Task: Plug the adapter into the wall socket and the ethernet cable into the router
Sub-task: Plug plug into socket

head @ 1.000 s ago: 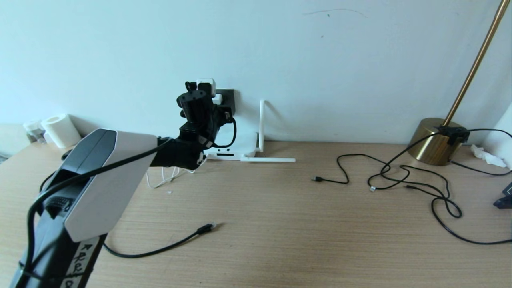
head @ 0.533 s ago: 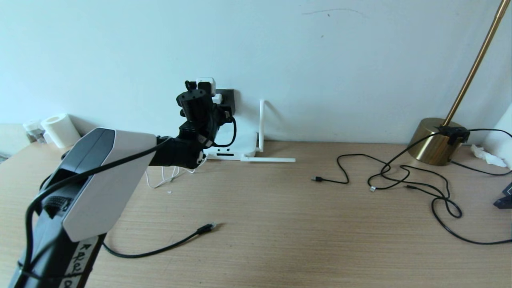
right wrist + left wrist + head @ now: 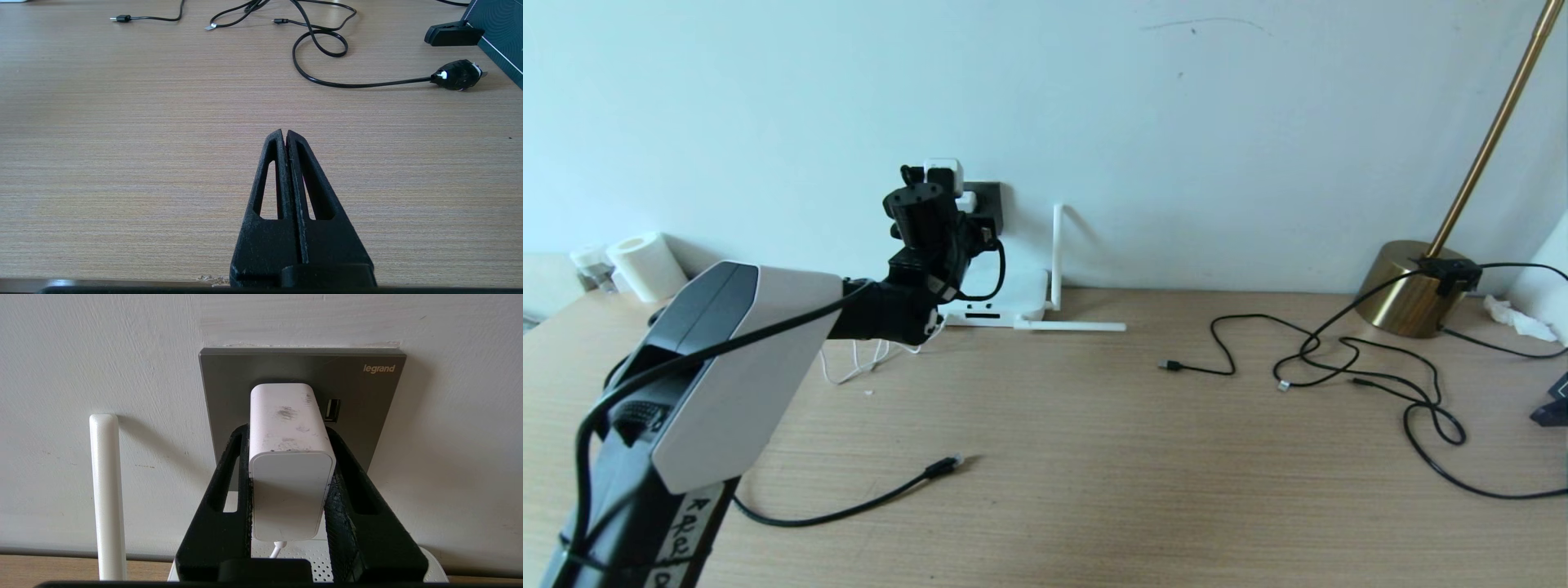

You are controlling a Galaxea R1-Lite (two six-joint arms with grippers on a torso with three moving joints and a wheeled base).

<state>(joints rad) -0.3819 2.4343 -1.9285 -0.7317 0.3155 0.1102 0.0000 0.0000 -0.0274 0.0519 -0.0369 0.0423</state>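
The left end effector (image 3: 288, 457) was up at the wall, its fingers (image 3: 229, 490) clamped on either side of the adapter (image 3: 288, 457), whose far end met the socket (image 3: 302, 371) straight ahead of it. The router (image 3: 1001, 306) lay just below that end effector on the desk (image 3: 1094, 457), and the ethernet cable (image 3: 943, 466) lay well behind it, nearer the robot. The right end effector (image 3: 284, 134) hung over bare desk, fingers pressed together and empty.
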